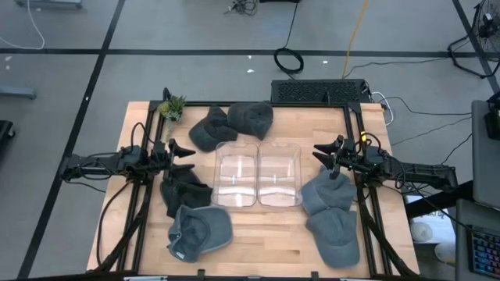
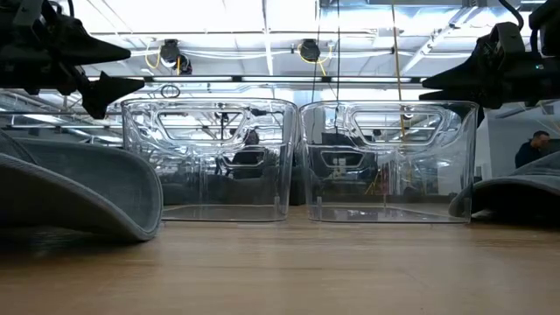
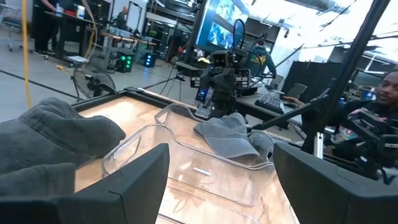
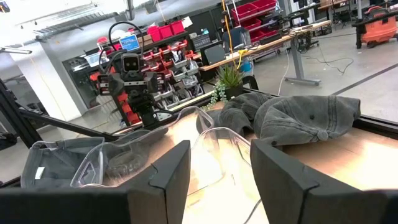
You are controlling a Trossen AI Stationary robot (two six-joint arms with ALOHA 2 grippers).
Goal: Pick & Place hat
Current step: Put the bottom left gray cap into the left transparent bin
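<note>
Left fingers [image 1: 190, 150]: spread, grasping nothing; dark hat [image 1: 183, 191] just below
Right fingers [image 1: 319, 152]: parted, grasping nothing; grey hat [image 1: 328, 192] beside
Bins [image 1: 257, 173]: between both fingers, on tabletop [image 1: 266, 238]

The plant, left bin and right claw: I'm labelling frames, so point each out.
plant [image 1: 172, 107], high view, on its green leaves.
left bin [image 1: 235, 173], high view, on its clear floor.
right claw [image 1: 321, 152], high view, between its fingertips.

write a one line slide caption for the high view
Two clear bins sit mid-table, grey hats scattered around them; left gripper and right gripper both hover open and empty at either side.
</note>
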